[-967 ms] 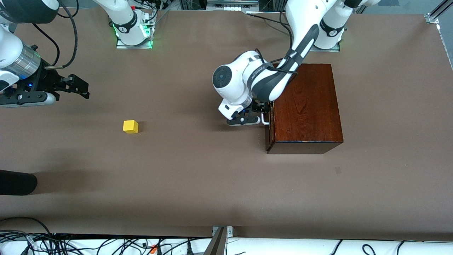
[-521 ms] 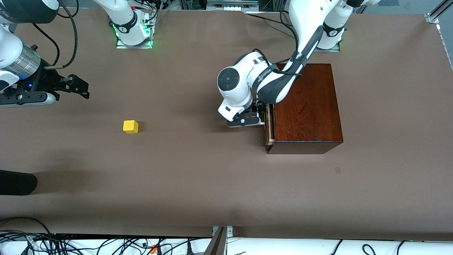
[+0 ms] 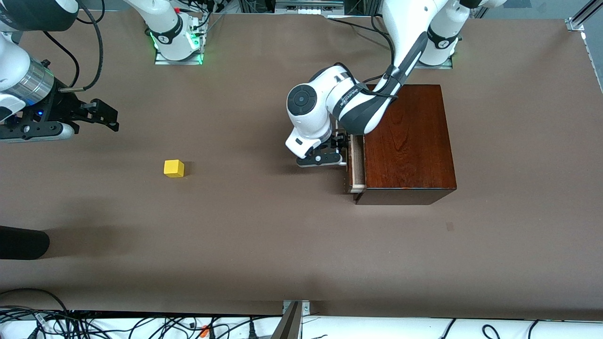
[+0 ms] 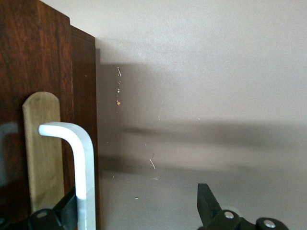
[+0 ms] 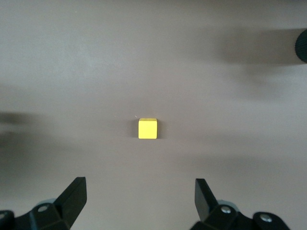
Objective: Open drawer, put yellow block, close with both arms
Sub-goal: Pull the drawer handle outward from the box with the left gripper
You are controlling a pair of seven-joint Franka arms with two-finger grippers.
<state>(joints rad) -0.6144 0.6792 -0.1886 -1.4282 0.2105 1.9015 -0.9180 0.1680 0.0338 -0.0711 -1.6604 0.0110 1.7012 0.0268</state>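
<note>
The dark mahogany box stands toward the left arm's end of the table. Its drawer is pulled out a little, showing a pale wood strip. My left gripper is at the drawer front, open, with the white handle between its wide-set jaws, against one finger. The other finger stands well clear of the handle. The yellow block lies on the bare table toward the right arm's end. My right gripper hangs open in the air with nothing in it, and the yellow block shows ahead of its fingers.
A black rounded object juts in at the right arm's end, nearer the front camera than the block. Both arm bases stand along the table's edge farthest from the front camera. Cables run along the nearest edge.
The drawer has slid out of the box a little, toward the right arm's end, with my left gripper moving along at its handle. The right arm and the block have not moved.
</note>
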